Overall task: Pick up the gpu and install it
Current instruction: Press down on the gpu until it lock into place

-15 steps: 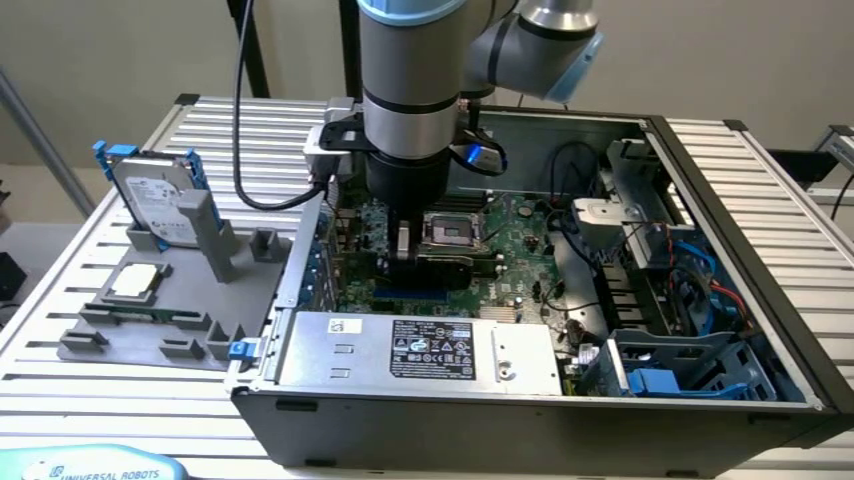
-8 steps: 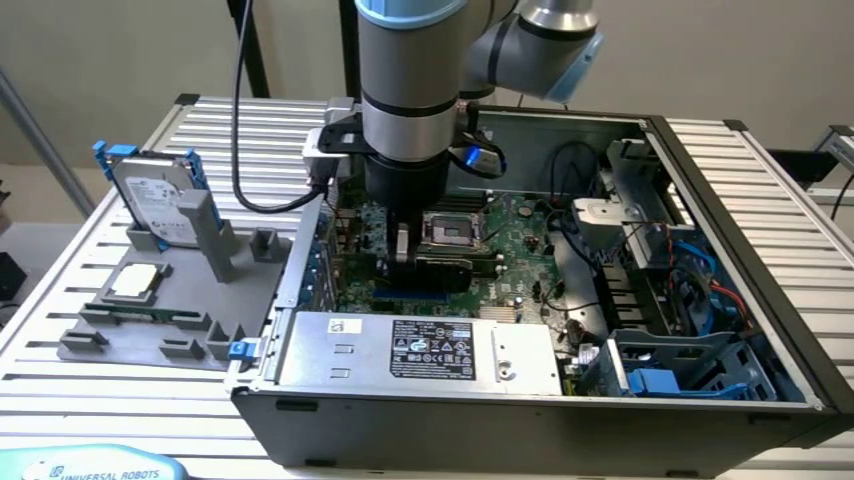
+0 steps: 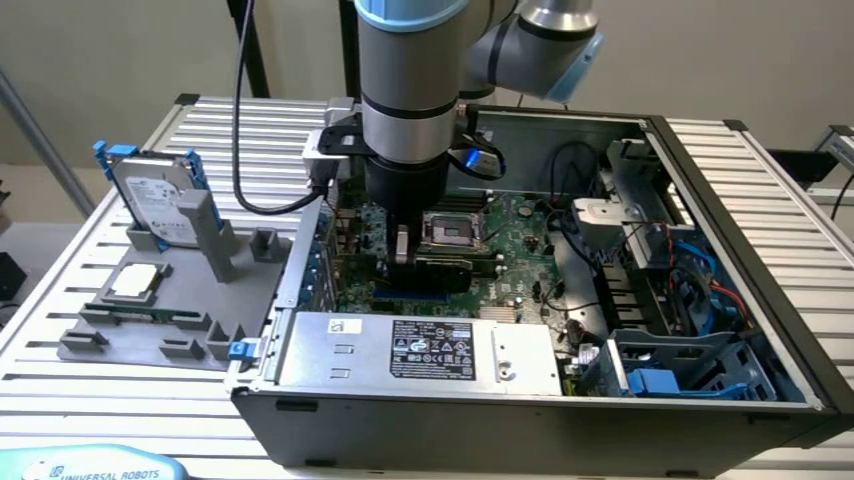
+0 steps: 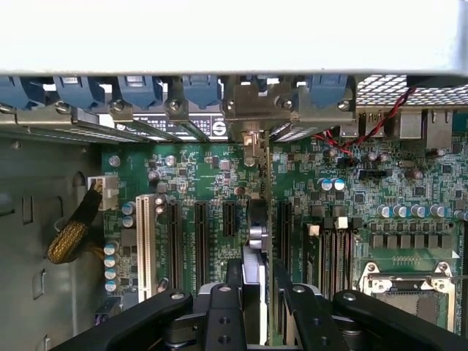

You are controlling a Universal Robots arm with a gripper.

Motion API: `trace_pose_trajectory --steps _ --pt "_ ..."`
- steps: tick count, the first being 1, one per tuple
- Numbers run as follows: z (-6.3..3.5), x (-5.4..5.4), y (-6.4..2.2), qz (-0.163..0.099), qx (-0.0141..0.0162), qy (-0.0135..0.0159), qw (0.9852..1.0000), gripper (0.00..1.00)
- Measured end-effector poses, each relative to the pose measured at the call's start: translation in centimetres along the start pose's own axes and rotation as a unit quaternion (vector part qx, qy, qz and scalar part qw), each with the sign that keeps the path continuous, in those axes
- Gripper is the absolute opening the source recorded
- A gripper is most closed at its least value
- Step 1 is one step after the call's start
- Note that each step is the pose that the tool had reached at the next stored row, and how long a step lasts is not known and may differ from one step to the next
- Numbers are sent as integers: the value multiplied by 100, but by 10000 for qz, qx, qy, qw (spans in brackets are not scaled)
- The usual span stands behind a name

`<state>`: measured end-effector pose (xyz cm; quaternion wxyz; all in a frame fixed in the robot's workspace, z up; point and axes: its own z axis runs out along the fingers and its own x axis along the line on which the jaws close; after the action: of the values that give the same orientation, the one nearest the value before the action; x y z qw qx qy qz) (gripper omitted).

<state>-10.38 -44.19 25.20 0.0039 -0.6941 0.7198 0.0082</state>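
Slatted metal table (image 3: pixel 747 170); black claw (image 4: pixel 256 307) pinches thin, flat gpu (image 4: pixel 268 219) edge-on over green motherboard (image 4: pixel 409 197).

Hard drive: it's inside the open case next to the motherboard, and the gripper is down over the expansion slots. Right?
Not quite. The exterior view shows the hard drive standing in the grey fixture outside the case, on the exterior view's left. The gripper is indeed down over the expansion slots, gripping the gpu.
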Motion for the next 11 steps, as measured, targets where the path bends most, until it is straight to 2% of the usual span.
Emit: trace_pose_trajectory --steps 4,11 --pt "-16 2 0 1 4 -8 10000 27" --pt "-40 12 0 0 0 14 10000 27"
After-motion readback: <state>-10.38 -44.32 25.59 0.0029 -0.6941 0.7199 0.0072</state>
